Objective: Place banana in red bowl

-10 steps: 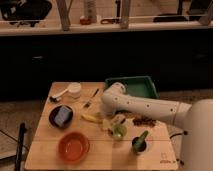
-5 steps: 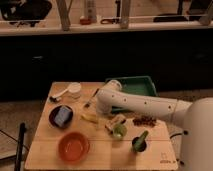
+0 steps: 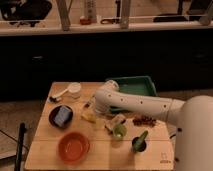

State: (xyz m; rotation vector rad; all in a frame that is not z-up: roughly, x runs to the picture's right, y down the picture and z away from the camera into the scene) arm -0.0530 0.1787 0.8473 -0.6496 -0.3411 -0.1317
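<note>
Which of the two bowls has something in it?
The smaller dark bowl, holding a blue item; the red bowl sits empty. The gripper is by the banana.

Raised oblique view downward — gripper (image 3: 91, 108) mid-frame

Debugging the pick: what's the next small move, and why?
Probably ease the tool down onto the banana and grasp it. The tool hangs right at the banana, which lies on the table, outside the red bowl. The bowl, nearer the camera, holds nothing.
</note>
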